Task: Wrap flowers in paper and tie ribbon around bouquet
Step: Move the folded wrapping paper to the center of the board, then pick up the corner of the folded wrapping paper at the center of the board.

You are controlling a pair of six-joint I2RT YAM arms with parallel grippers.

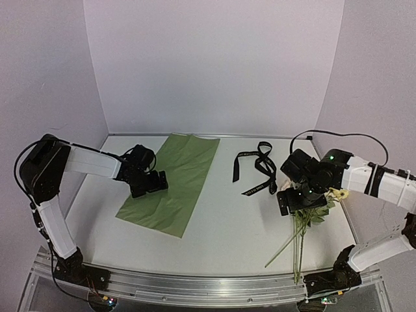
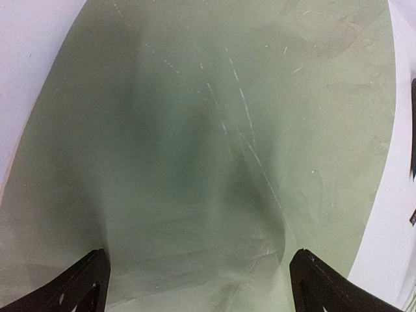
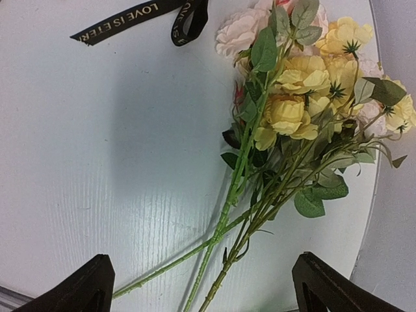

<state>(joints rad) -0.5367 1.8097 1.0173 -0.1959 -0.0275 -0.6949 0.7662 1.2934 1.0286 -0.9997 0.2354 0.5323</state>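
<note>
Both sets of jaws spread wide, with left gripper (image 1: pixel 148 182) over flat olive-green paper (image 1: pixel 184 170) and right gripper (image 1: pixel 293 199) above yellow flowers (image 3: pixel 294 112) lying near black ribbon (image 1: pixel 260 166).

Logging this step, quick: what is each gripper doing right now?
Left gripper: open, holding nothing, over the paper.
Right gripper: open, holding nothing, above the flowers.

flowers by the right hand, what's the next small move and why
Probably lower the open right hand onto the stems and close. The flowers lie loose on the table just below it, well apart from the paper meant to wrap them.
</note>
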